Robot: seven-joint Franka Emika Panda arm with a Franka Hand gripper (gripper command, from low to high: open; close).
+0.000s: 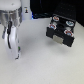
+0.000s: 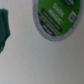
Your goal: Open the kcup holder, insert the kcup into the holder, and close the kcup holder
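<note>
The kcup holder (image 1: 60,30) is a black box on the exterior view's right, with round pod slots on top and a pale handle on its front. Its drawer looks pushed in. The kcup (image 2: 55,17), a white-rimmed pod with a green printed top, fills part of the wrist view and lies top-up on the white table. In the exterior view it is hidden by the arm. My gripper (image 1: 17,51) hangs low over the table on the exterior view's left, well apart from the holder. Its fingers do not show in the wrist view, and they are too blurred to read.
A dark green object (image 2: 4,30) sits at the edge of the wrist view, beside the kcup. A black backdrop (image 1: 47,7) stands behind the holder. The white table (image 1: 45,65) spreads between the arm and the holder.
</note>
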